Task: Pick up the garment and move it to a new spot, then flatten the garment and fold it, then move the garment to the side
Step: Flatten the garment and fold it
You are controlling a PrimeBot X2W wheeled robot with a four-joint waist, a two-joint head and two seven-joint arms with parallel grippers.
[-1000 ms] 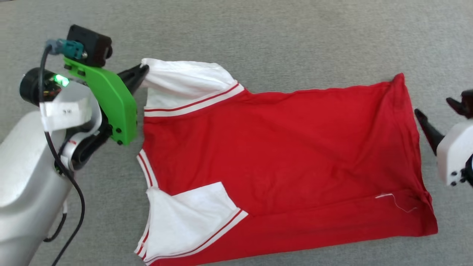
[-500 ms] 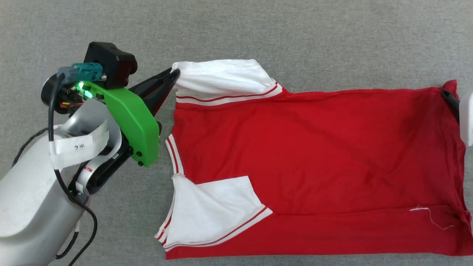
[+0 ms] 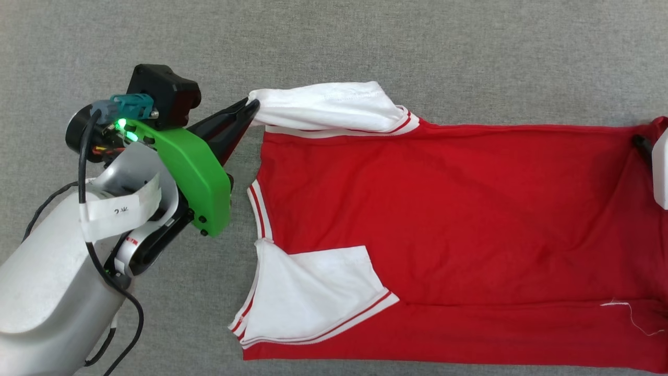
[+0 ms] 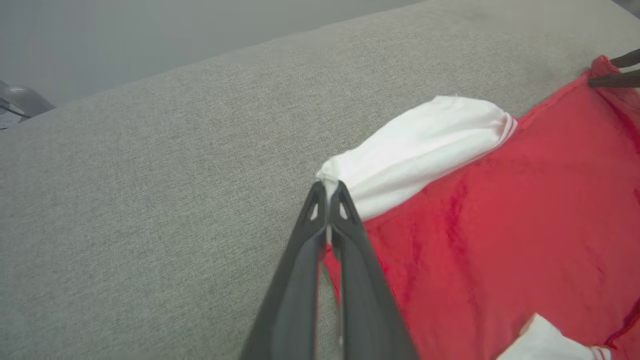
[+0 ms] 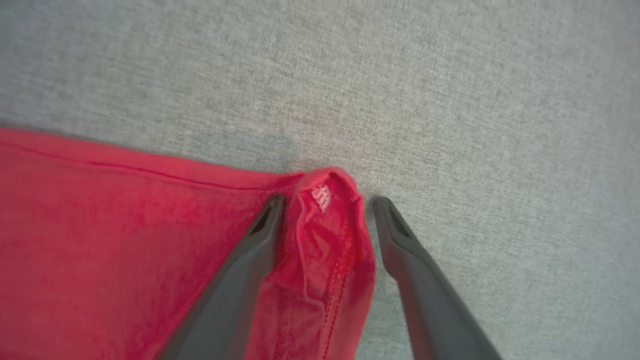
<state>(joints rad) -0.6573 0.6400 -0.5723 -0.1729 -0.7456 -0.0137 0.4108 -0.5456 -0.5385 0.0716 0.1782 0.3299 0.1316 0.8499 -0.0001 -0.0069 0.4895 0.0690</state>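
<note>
Status check: garment (image 3: 443, 219) laid out long, one end clamped, other end lined up

So the garment lies spread on the grey cloth surface (image 3: 365, 42). Red body is mostly flat, collar end twd the robot's left, hem end twd its right and running off the head view's edge.

Left gripper (image 4: 327, 187) has its fingers pressed together on the tip of the far sleeve (image 3: 329, 107), pinching white fabric btwn them. That's why this sleeve is drawn out to a point and puffed up instead of lying flat.

Right gripper (image 5: 327, 200) is spread, one finger on each side of the far hem corner (image 5: 325, 250). The cloth is bunched up btwn them but not squeezed yet afaict.

Imo this is the setup for a two-ended pull: hold both ends of the same long edge, tension it, wrinkles go out. So it's the flatten step, fold not started.

Near sleeve (image 3: 313, 297) is flopped over onto the red body, prob needs sorting b4 any fold. Loose thread (image 3: 626, 310) near the hem, nbd.

Main risk: right side closes on too little cloth and the corner slips out once tension comes on.
</note>
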